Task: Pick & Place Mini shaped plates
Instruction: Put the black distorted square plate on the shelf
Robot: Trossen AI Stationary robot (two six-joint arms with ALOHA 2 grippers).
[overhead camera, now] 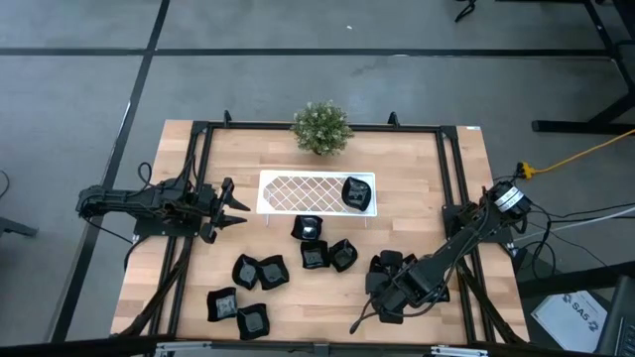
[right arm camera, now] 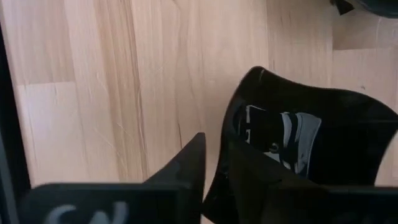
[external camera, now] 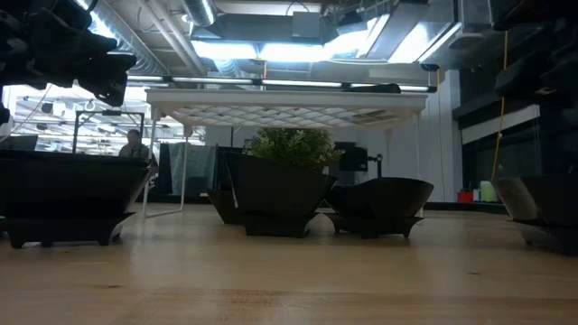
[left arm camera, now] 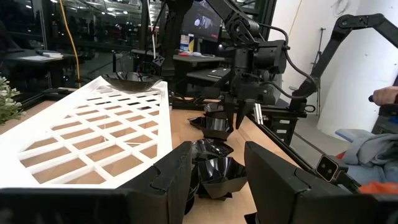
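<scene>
R gripper point(overhead camera: 382, 290) sits low at the table's near right, jaws grasping the rim of a black mini plate point(right arm camera: 298, 149). L gripper point(overhead camera: 238, 206) waits w/ jaws released, left of the white tray point(overhead camera: 298, 192). One plate point(overhead camera: 356, 192) lies on the tray's right end; others point(overhead camera: 260, 272) are scattered near-centre.

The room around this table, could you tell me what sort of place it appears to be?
Probably a robotics lab or workshop: a wooden table in a black frame on bare grey concrete, exposed ceiling ducts under strip lights, and desks with a monitor behind.
</scene>
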